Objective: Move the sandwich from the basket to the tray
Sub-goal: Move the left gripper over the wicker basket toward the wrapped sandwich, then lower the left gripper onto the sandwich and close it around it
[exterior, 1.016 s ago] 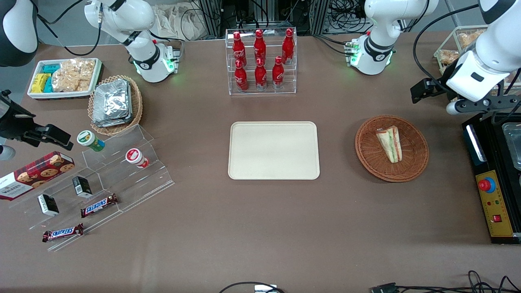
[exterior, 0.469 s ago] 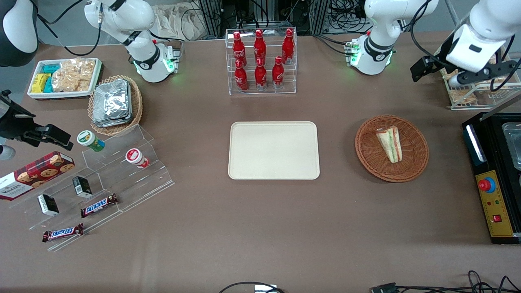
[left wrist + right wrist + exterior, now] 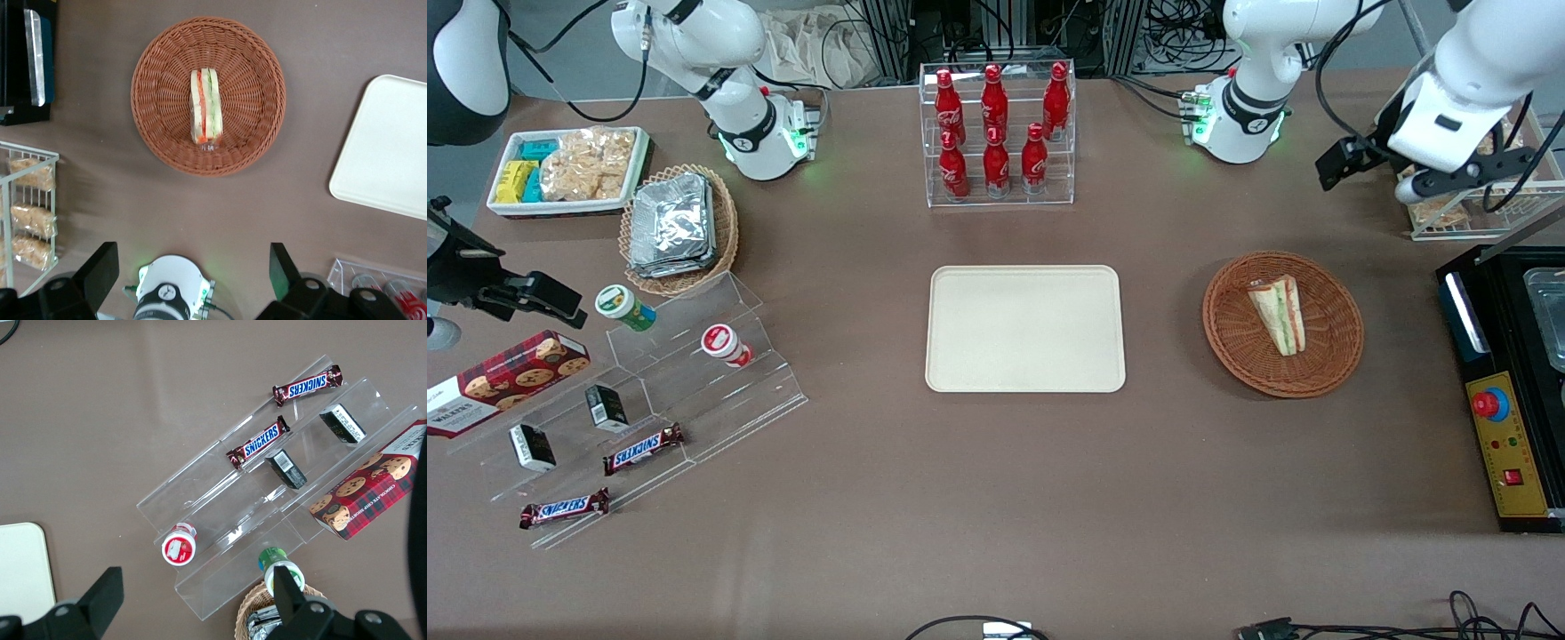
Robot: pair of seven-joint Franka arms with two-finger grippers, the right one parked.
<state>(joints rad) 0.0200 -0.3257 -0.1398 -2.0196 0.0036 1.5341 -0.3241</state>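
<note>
Front view: nothing moved yet. The triangular bread sandwich (image 3: 1278,313) lies in the round reddish-brown wicker basket (image 3: 1338,360), and the flat cream plastic tray (image 3: 1024,328) beside it sits bare. The left gripper (image 3: 1423,188) hangs high over the table beside a wire rack of packets (image 3: 1449,213), farther back, well apart from the basket.

Left wrist view: fingers (image 3: 100,270) spread wide, holding nothing; bare brown table between basket and tray, so the path looks free.
</note>
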